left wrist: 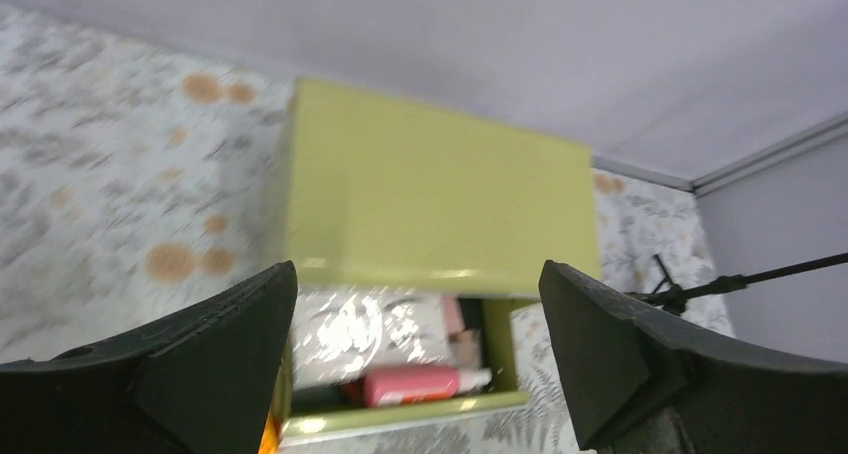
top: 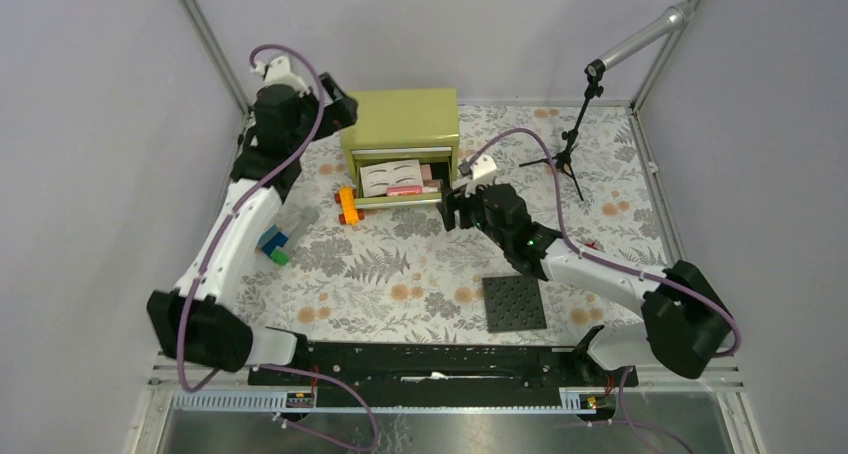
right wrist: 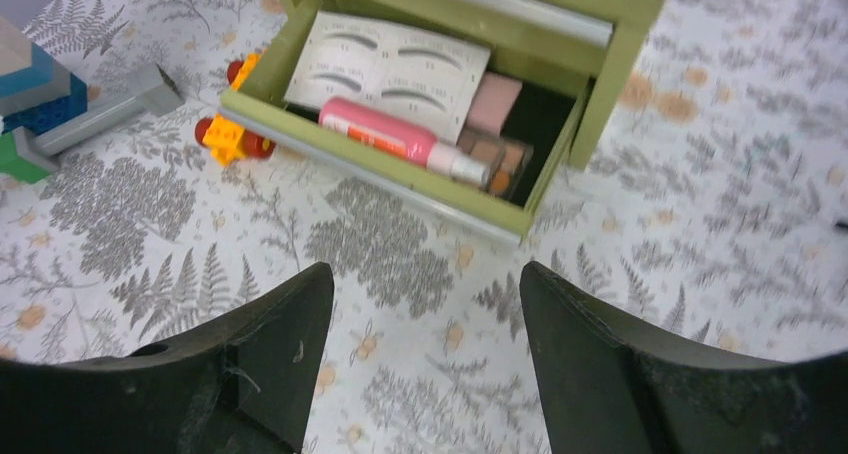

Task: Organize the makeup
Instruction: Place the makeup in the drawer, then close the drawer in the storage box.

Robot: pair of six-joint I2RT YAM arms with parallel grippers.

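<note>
A green box [top: 402, 119] stands at the back with its drawer [top: 400, 200] pulled open. In the drawer lie a white eyebrow card [right wrist: 400, 59], a pink-red tube [right wrist: 385, 134], a pink compact [right wrist: 493, 102] and a small palette [right wrist: 495, 162]. The tube also shows in the left wrist view [left wrist: 410, 385]. My left gripper [top: 340, 109] is open and empty, above the box's left side. My right gripper [top: 452, 210] is open and empty, just right of the drawer's front, over the cloth [right wrist: 420, 304]. Sponges, pencils and the cream tube are out of view.
An orange toy car [top: 347, 206] lies against the drawer's left front corner. Blue, green and grey blocks [top: 276, 242] lie at the left. A dark studded plate [top: 514, 302] lies near front right. A microphone stand [top: 572, 144] stands at the back right.
</note>
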